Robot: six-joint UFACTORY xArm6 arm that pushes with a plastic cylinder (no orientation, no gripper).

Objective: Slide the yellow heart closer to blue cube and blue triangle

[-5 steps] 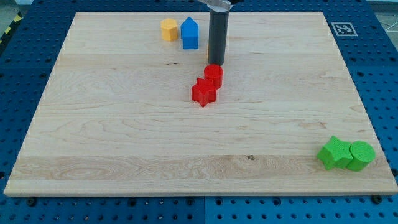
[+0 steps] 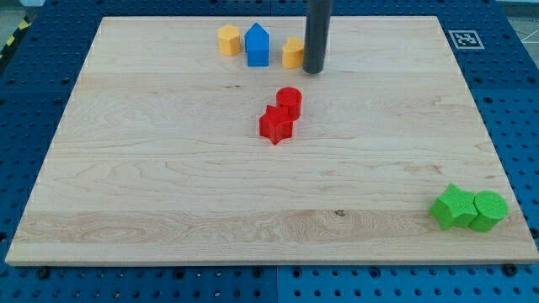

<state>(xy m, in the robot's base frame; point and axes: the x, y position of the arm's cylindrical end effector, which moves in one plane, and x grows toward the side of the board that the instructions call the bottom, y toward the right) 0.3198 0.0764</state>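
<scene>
My tip (image 2: 314, 71) rests on the board near the view's top, touching or almost touching the right side of a small yellow block (image 2: 291, 52) whose shape I cannot make out. A blue cube and a blue triangle, touching each other, stand just left of that yellow block with a small gap between them. Another yellow block (image 2: 228, 39), roughly hexagonal, stands left of the blue ones. I see two blue blocks.
A red cylinder (image 2: 289, 101) and a red star-like block (image 2: 275, 125) touch each other below my tip, near the board's middle. Two green blocks (image 2: 455, 207) (image 2: 490, 210) sit together at the bottom right corner. The board's top edge (image 2: 379, 17) is close behind my tip.
The rod has moved up and to the right, away from the red blocks. The yellow block it hid before now shows at its left side.
</scene>
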